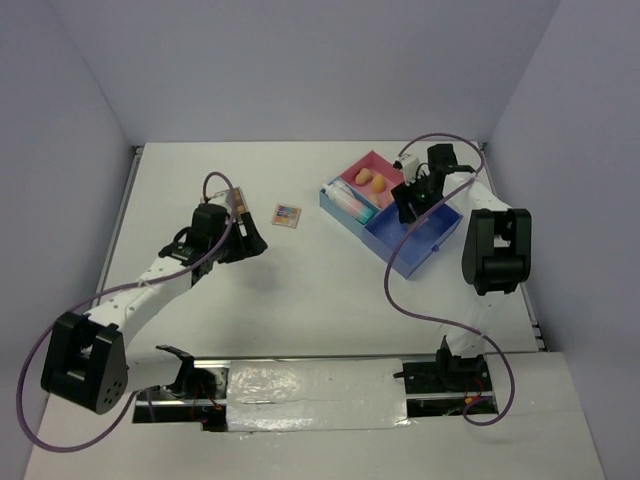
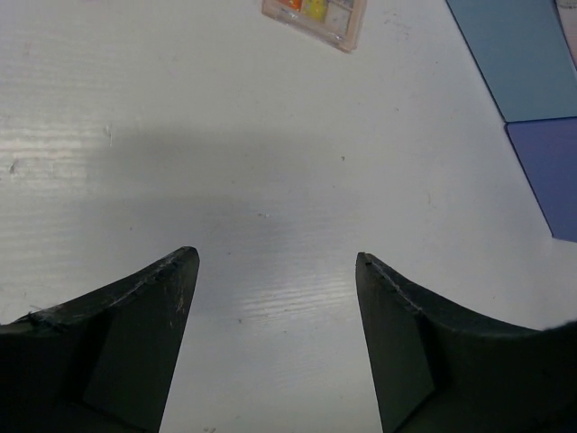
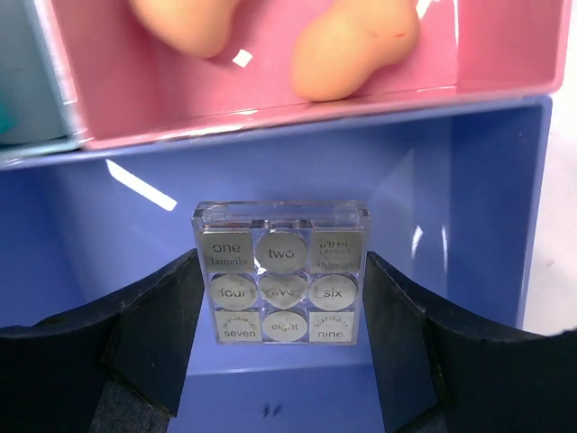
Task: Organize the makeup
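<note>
1. Over the tray's blue compartment, the grey palette is clamped by its side edges in the right tool. Its face is turned to the wrist cam. It's prob. held roughly flat so it can be laid on the compartment floor.
2. In the pink compartment next to it, 2 tan sponges are lodged close together. Like w/ like appears to be the sorting logic.
3. In the light-blue compartment, 1 pinkish tube is seen lying lengthwise. Whether anything else lies w/ it can't be told.
4. The left tool is held w/ jaws apart and nothing between them, low over bare counter. 1 multicoloured palette lies flat ahead of it, well apart from the tray, so it's judged the likely next pick.
5. Count: 3 palettes (1 grey, 1 multi, 1 orange-brown), 2 sponges, 1 tube, 1 tray w/ 3 compartments. No white bottle can be made out.
</note>
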Robot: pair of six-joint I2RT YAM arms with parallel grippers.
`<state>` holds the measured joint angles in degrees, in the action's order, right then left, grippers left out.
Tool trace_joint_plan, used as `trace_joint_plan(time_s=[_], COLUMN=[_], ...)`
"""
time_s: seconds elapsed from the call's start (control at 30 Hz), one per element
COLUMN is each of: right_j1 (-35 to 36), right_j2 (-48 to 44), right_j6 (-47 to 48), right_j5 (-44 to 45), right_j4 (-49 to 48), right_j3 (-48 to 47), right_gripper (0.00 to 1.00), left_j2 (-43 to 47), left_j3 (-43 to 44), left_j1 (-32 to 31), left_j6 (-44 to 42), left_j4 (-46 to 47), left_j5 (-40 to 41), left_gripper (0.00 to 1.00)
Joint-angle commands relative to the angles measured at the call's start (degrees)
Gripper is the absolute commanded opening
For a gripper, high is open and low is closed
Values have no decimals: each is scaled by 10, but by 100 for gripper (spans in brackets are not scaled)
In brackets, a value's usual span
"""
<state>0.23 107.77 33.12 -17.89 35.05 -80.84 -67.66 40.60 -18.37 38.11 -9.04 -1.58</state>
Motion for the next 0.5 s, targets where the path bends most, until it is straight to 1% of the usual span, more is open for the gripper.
trace_joint_plan(time_s=[0.0, 0.03, 0.07, 0.1, 0.17, 0.2, 0.23, 0.3, 0.33, 0.37, 0.43, 0.47], right_j1=[1, 1, 2, 2, 2, -14, -15, -16, -17, -18, -22, -25], right_j2=[15, 9, 3, -4, -17, -20, -33, -49, -73, -90, -143, -162], right_j6=[25, 25, 25, 27, 27, 26, 24, 19, 9, 4, -9, -41], right_j5=[24, 25, 23, 22, 18, 16, 9, -2, -16, -23, -34, -36], right_j4=[-9, -16, -20, -22, -21, -18, -14, -11, -19, -30, -88, -120], right_j3=[-28, -23, -19, -11, -9, -11, -12, -7, -3, 6, 45, 64], right_gripper=[69, 74, 98, 100, 100, 100, 100, 100, 99, 100, 100, 100], left_j2=[-43, -56, -79, -91, -131, -146, -162, -211, -244, -261, -305, -318], left_j3=[60, 71, 80, 99, 118, 140, 152, 191, 205, 218, 258, 270], left_j1=[6, 7, 7, 8, 9, 10, 10, 10, 10, 10, 10, 10], left_j6=[-62, -71, -80, -98, -117, -137, -148, -175, -183, -191, -208, -215], left_j4=[13, 10, 8, 7, 8, 7, 5, -6, -9, -12, -18, -19], left_j5=[-25, -29, -35, -39, -45, -55, -61, -69, -69, -69, -67, -67], left_gripper=[83, 84, 84, 85, 86, 86, 87, 87, 87, 87, 87, 88])
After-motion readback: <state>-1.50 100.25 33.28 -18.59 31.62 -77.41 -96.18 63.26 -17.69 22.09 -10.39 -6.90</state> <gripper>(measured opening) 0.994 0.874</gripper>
